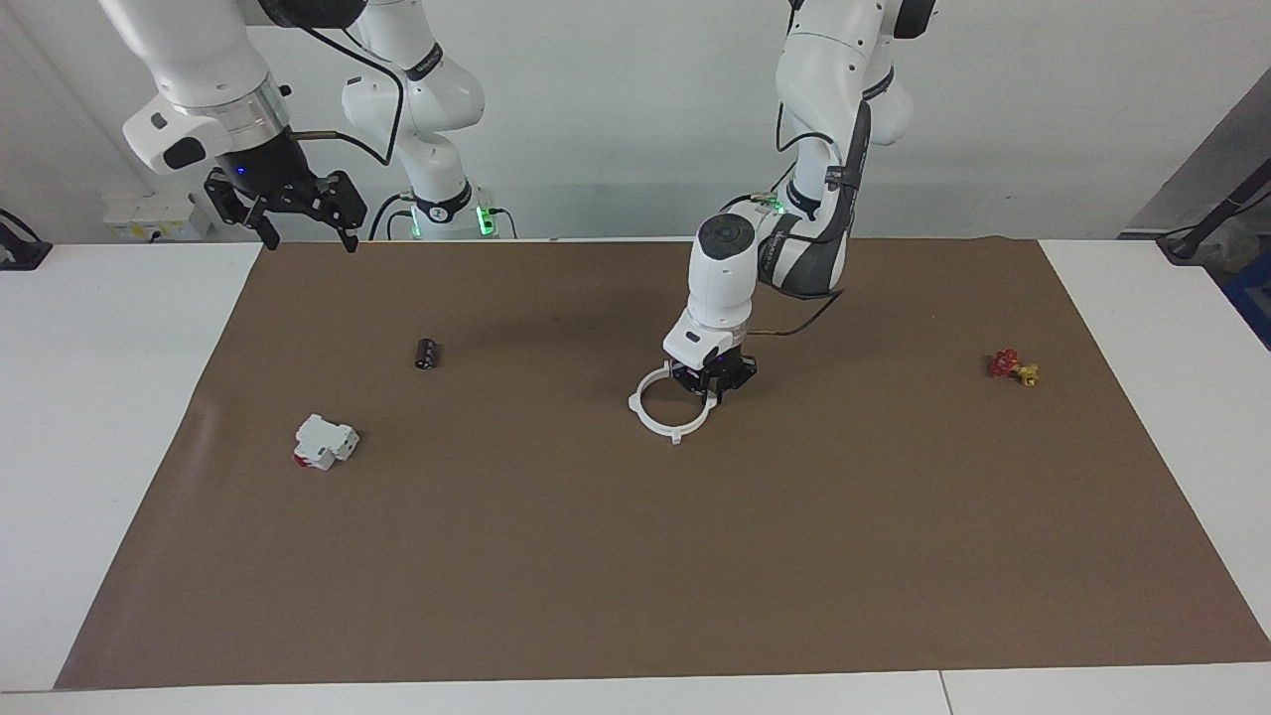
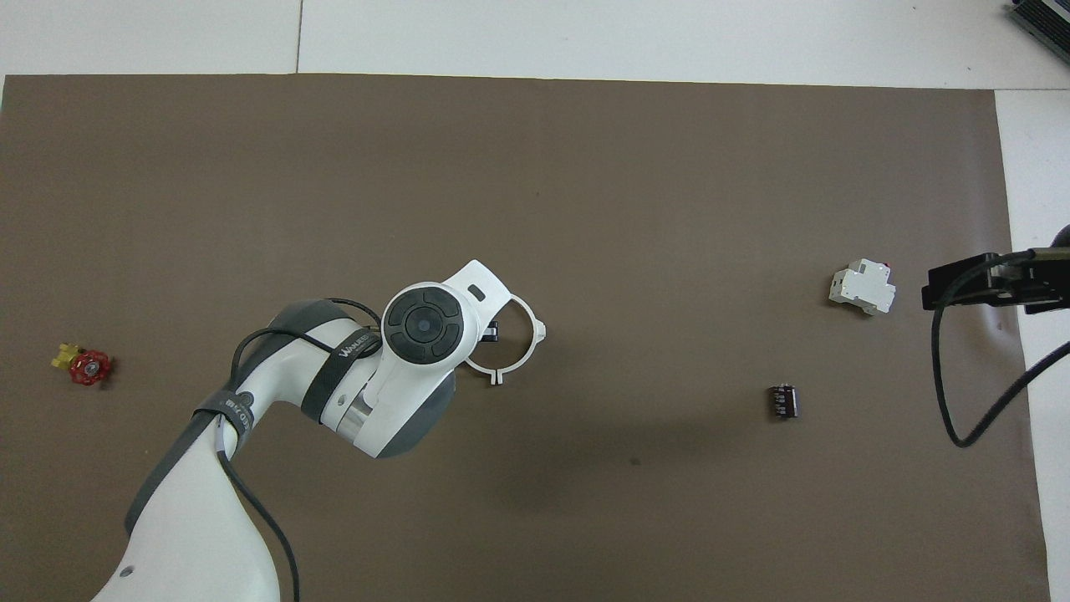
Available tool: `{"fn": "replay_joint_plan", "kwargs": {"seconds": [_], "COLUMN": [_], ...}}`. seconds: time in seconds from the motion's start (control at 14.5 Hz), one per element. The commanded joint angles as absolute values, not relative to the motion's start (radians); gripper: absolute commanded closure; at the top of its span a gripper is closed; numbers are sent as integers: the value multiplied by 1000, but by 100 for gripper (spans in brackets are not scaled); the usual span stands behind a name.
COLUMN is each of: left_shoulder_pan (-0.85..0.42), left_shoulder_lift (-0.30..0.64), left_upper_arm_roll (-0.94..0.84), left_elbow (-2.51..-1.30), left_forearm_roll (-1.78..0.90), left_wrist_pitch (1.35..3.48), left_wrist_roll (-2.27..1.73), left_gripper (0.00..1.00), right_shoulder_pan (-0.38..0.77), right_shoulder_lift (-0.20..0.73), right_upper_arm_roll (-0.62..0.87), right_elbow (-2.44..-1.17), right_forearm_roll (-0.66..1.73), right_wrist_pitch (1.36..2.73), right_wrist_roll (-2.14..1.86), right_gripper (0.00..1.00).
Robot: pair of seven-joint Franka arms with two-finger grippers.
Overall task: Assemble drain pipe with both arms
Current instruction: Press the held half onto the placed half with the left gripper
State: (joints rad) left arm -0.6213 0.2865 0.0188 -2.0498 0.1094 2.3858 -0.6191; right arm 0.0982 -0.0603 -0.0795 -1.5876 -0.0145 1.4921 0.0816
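Drain pipe (image 1: pixel 673 412) lies flat, a joined ring with no long axis. Left claw (image 1: pixel 712 382): clamped on its rim. Right claw (image 1: pixel 298 214): raised, fingers apart.

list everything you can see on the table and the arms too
drain pipe ring: 1, white, flat on the mat's middle
white box with a red part: 1, toward the right arm's end
dark cylinder: 1, black, nearer the robots than the box
red and yellow part: 1, toward the left arm's end
mat: 1, brown, covering the table
left gripper: 1, black, down at the ring's rim
right gripper: 1, black, open, raised and waiting over the mat's edge
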Motion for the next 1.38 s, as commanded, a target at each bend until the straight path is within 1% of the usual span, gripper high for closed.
{"fn": "replay_joint_plan", "kwargs": {"seconds": [0.0, 1.04, 1.18, 1.24, 1.31], "left_shoulder_pan": [-641, -640, -634, -632, -632], "left_shoulder_lift": [270, 273, 278, 279, 279], "left_upper_arm_roll": [31, 29, 29, 29, 29], "left_elbow": [-2086, -2080, -2079, -2079, -2080], "left_forearm_roll": [137, 135, 133, 133, 132], "left_wrist_pitch": [2382, 2388, 2425, 2446, 2451], "left_wrist_roll": [-649, -695, -698, -698, -695], "left_gripper": [100, 100, 100, 85, 58], "right_shoulder_pan": [89, 89, 89, 89, 89], "right_shoulder_lift": [-64, -64, -64, -64, -64], "right_upper_arm_roll": [-78, -78, -78, -78, -78], "right_elbow": [-1591, -1591, -1591, -1591, -1591], "right_forearm_roll": [6, 6, 6, 6, 6], "right_wrist_pitch": [1499, 1499, 1499, 1499, 1499], "right_wrist_roll": [64, 64, 64, 64, 64], "right_gripper": [0, 0, 0, 0, 0]}}
